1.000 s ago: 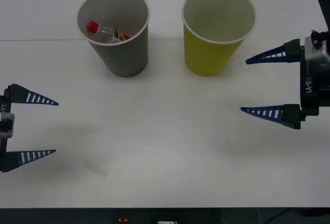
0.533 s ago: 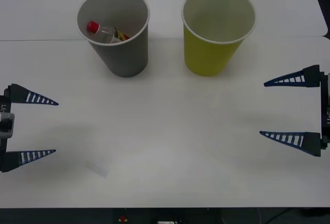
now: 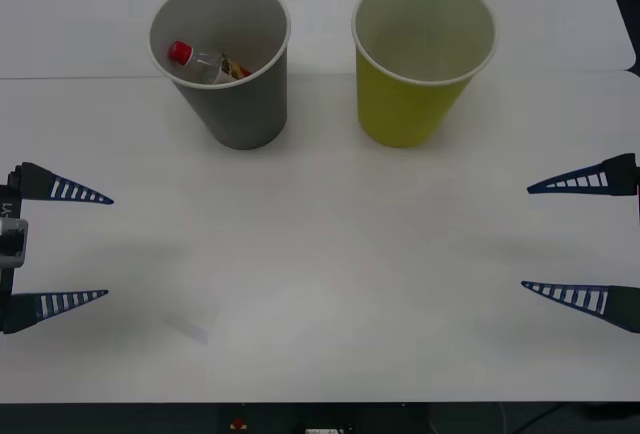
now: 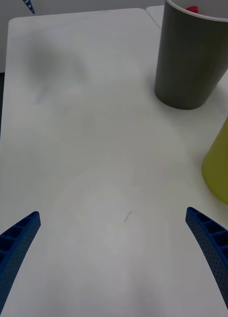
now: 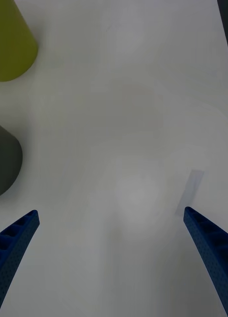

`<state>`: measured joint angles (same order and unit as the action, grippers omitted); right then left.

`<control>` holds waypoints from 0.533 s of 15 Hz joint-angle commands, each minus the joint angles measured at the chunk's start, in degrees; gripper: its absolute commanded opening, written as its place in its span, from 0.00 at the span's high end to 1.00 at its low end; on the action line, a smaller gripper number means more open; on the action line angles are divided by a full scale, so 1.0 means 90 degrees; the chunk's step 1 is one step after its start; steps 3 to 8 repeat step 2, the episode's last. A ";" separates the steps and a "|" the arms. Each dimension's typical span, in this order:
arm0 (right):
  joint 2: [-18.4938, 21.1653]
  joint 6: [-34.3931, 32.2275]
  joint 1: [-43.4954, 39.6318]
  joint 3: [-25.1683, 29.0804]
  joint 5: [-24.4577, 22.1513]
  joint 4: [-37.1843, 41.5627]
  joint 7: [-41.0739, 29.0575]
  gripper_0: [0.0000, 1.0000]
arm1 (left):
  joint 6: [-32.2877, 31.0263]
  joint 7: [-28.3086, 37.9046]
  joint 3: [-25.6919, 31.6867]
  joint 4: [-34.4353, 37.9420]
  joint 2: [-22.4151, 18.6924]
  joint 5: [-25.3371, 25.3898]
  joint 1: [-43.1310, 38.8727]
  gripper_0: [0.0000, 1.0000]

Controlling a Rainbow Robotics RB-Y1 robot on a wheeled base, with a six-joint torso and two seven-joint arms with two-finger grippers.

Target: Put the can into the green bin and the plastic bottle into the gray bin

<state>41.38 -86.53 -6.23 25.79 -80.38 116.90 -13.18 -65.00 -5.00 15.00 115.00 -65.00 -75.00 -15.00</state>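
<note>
Upright at the far side of the white table (image 3: 320,284) stand two large tapered cup-shaped bins, side by side but apart. On the robot's left is the gray bin (image 3: 235,104), dark gray outside with a thin white rim and a lighter gray inside. On the robot's right is the green bin (image 3: 410,104), yellow-green outside with the same white rim and a pale inside, and about the same size as its neighbour. Inside the gray bin lies the plastic bottle (image 3: 205,62), small and clear, tilted against the inner wall with its red screw cap toward the robot's left and a bit of its red and orange label showing lower down; it sits well below the rim and is far shorter than the bin. No can is visible in the green bin, whose visible inside looks bare. The left gripper (image 3: 108,247) hovers over the near left part of the table, its two blue ribbed fingers spread wide with nothing between them. The right gripper (image 3: 525,237) is at the right edge, also wide open and holding nothing, well apart from both bins. From the right wrist view the gray bin (image 4: 193,59) shows a speck of the red cap at its rim, with the green bin (image 4: 220,168) beside it. The left wrist view shows both bins' bases and a faint pale rectangular mark (image 5: 190,190) on the tabletop.
</note>
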 commanded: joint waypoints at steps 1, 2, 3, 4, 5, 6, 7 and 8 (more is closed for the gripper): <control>0.0002 -0.0024 -0.0001 0.0006 -0.0005 -0.0001 0.0009 0.00 | 0.0000 0.0000 0.0000 0.0000 0.0000 0.0000 0.0000 0.00; 0.0002 -0.0024 -0.0001 0.0006 -0.0005 -0.0001 0.0009 0.00 | 0.0000 0.0000 0.0000 0.0000 0.0000 0.0000 0.0000 0.00; 0.0002 -0.0024 -0.0001 0.0006 -0.0005 -0.0001 0.0009 0.00 | 0.0000 0.0000 0.0000 0.0000 0.0000 0.0000 0.0000 0.00; 0.0002 -0.0024 -0.0001 0.0006 -0.0005 -0.0001 0.0009 0.00 | 0.0000 0.0000 0.0000 0.0000 0.0000 0.0000 0.0000 0.00; 0.0002 -0.0024 -0.0001 0.0006 -0.0005 -0.0001 0.0009 0.00 | 0.0000 0.0000 0.0000 0.0000 0.0000 0.0000 0.0000 0.00; 0.0002 -0.0024 -0.0001 0.0006 -0.0005 -0.0001 0.0009 0.00 | 0.0000 0.0000 0.0000 0.0000 0.0000 0.0000 0.0000 0.00; 0.0002 -0.0024 -0.0001 0.0006 -0.0005 -0.0001 0.0009 0.00 | 0.0000 0.0000 0.0000 0.0000 0.0000 0.0000 0.0000 0.00; 0.0002 -0.0024 -0.0001 0.0006 -0.0005 -0.0001 0.0009 0.00 | 0.0000 0.0000 0.0000 0.0000 0.0000 0.0000 0.0000 0.00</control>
